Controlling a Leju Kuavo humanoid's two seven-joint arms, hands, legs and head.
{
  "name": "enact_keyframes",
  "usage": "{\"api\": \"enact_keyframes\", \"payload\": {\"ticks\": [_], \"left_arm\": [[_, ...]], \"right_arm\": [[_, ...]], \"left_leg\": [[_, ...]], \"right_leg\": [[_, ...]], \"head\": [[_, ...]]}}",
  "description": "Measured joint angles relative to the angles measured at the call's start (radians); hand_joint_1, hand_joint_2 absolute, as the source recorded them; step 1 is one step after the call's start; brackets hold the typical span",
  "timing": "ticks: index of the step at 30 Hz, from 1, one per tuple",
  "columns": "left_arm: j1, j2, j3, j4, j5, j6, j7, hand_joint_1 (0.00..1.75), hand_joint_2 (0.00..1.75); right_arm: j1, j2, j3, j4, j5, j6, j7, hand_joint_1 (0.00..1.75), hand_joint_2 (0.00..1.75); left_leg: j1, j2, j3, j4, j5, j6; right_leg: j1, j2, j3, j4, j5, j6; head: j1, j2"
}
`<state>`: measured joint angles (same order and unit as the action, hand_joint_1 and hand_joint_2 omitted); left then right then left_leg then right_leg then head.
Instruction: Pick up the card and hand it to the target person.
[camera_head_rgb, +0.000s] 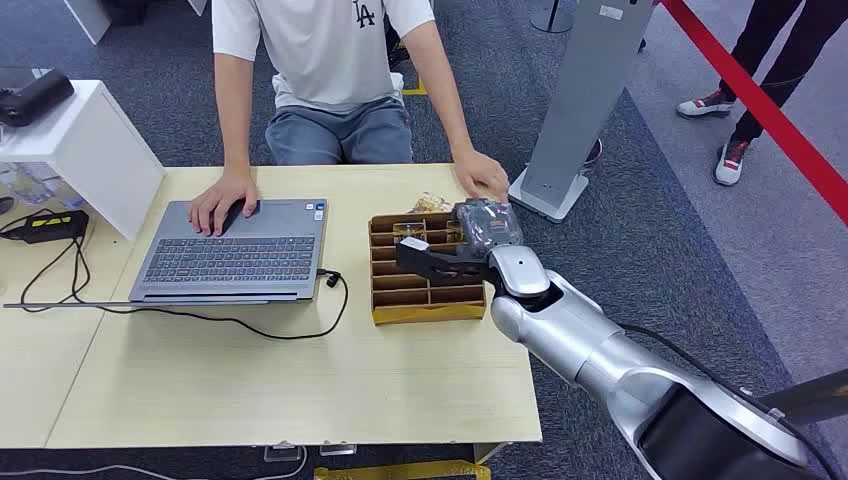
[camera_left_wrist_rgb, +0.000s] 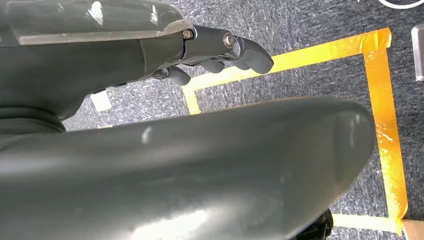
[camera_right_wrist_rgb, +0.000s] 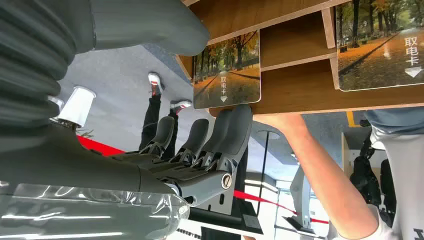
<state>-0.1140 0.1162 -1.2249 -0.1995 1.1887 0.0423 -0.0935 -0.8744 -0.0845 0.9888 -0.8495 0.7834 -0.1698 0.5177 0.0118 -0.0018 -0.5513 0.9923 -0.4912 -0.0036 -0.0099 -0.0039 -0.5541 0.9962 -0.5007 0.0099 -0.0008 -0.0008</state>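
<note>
**Hand closes in on card at the organiser**

My right hand (camera_head_rgb: 440, 262) reaches over the brown compartmented card box (camera_head_rgb: 385, 305) on the light wooden table (camera_head_rgb: 300, 380), beside an open laptop (camera_head_rgb: 235, 250). In my right wrist view the card (camera_right_wrist_rgb: 227, 70), printed with an autumn avenue of trees and Chinese characters, stands in a wooden slot with its edge out; my thumb sits on one side of it and my dark fingers (camera_right_wrist_rgb: 232, 130) on the other, their tips at its free edge. Whether they already pinch it or merely bracket it I cannot tell. A second card (camera_right_wrist_rgb: 382, 47) of the same print stands in a neighbouring compartment. The seated person (camera_head_rgb: 330, 60) I take to be the target rests one hand (camera_head_rgb: 482, 175) on the table just beyond the box and the other on the laptop.

My left hand (camera_left_wrist_rgb: 220, 50) hangs over grey carpet marked with yellow tape, fingers loosely curled on nothing.

The risks, as I judge them: a shallow grip on the thin edge could let the card slide back or drop; pulling at an angle could catch it on the divider or drag the light box; and the person's hand lies near my path.
</note>
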Motion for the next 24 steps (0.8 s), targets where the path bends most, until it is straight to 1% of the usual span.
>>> {"api": "enact_keyframes", "payload": {"ticks": [5,10,22,24], "left_arm": [[0.0,0.0,0.0,0.0,0.0,0.0,0.0,0.0,0.0],[0.0,0.0,0.0,0.0,0.003,0.001,0.0,0.0,0.0],[0.0,0.0,0.0,0.0,0.003,0.002,0.0,0.0,0.0],[0.0,0.0,0.0,0.0,0.003,0.002,-0.001,0.0,0.0]], "right_arm": [[-0.001,0.0,0.0,0.006,-0.005,-0.007,0.004,0.69,1.75],[-0.004,-0.001,0.0,0.01,-0.01,-0.014,0.013,0.69,1.75],[-0.013,-0.008,0.0,0.011,-0.011,-0.014,0.019,0.82,1.75],[-0.013,-0.009,0.0,0.011,-0.011,-0.014,0.018,0.82,1.75]], "left_leg": [[0.0,0.0,0.0,0.0,0.0,0.0],[0.0,0.0,0.0,0.0,0.0,0.0],[0.0,0.0,0.0,0.0,0.0,0.0],[0.0,0.0,0.0,0.0,0.0,0.0]], "right_leg": [[0.0,0.0,0.0,0.0,0.0,0.0],[0.0,0.0,0.0,0.0,0.0,0.0],[0.0,0.0,0.0,0.0,0.0,0.0],[0.0,0.0,0.0,0.0,0.0,0.0]], "head": [[0.0,0.0],[0.0,0.0],[0.0,0.0],[0.0,0.0]]}}
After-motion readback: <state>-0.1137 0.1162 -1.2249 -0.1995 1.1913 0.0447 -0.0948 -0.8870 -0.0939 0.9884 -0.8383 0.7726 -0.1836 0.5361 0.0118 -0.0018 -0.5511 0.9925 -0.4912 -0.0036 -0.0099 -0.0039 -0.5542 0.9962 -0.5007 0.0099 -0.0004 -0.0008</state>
